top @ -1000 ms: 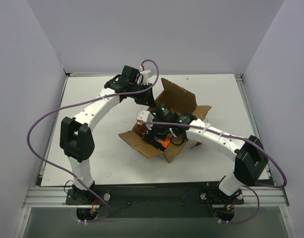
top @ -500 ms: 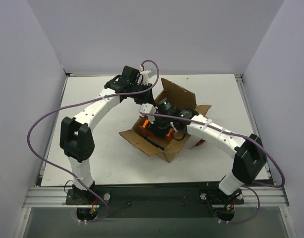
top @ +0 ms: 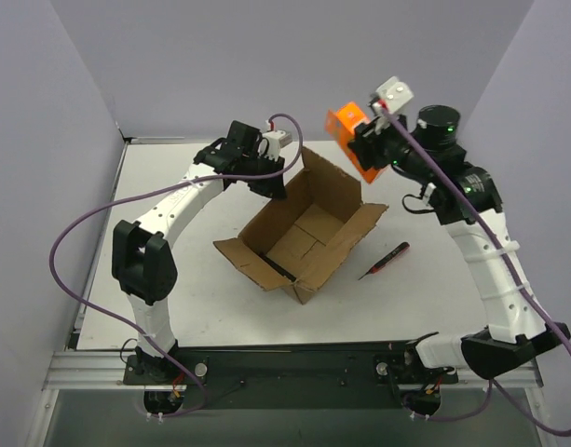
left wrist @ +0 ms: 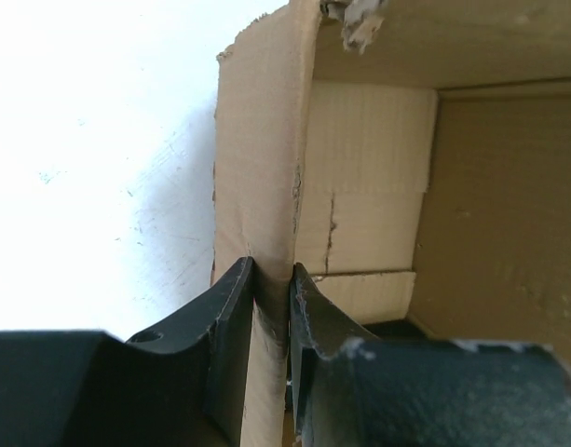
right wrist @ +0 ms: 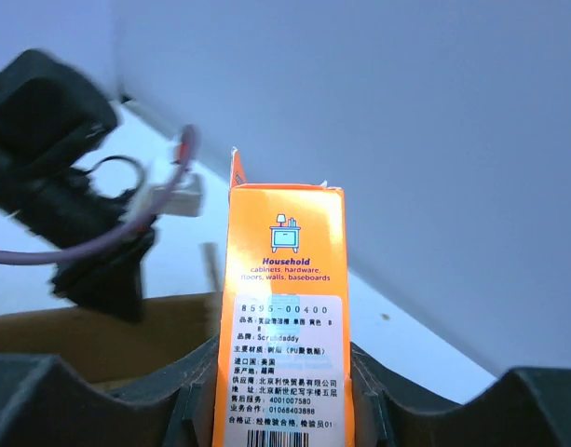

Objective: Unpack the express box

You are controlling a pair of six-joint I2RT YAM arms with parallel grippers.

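Nearest, in front of the two arm bases, a white table top (top: 220, 303). In the middle of it, resting flat and turned cornerwise, the brown corrugated cardboard express box (top: 299, 237), with its flaps spread outward and its inner cardboard floor in plain sight from above. Just to the right of the box, lying on the table and apart from the nearest flap, a thin red and black pen-like tool (top: 383, 262). At the far left edge of the box, reaching in from the left, the left gripper (top: 274, 182): closed narrowly on a standing cardboard edge, with one black finger (left wrist: 231, 307) on the outer face and the other on the inner face, the cardboard pinched tightly between them; whether wall or flap, not possible to tell. Farthest back and to the right, high above the table and well apart from the box, the right gripper (top: 364, 149): partly closed around a small orange cardboard packet (top: 344, 128), clamped by its two sides. In the right wrist view, upright between the fingers, with a white printed label (right wrist: 287, 368) and the word "Household" readable on its face.
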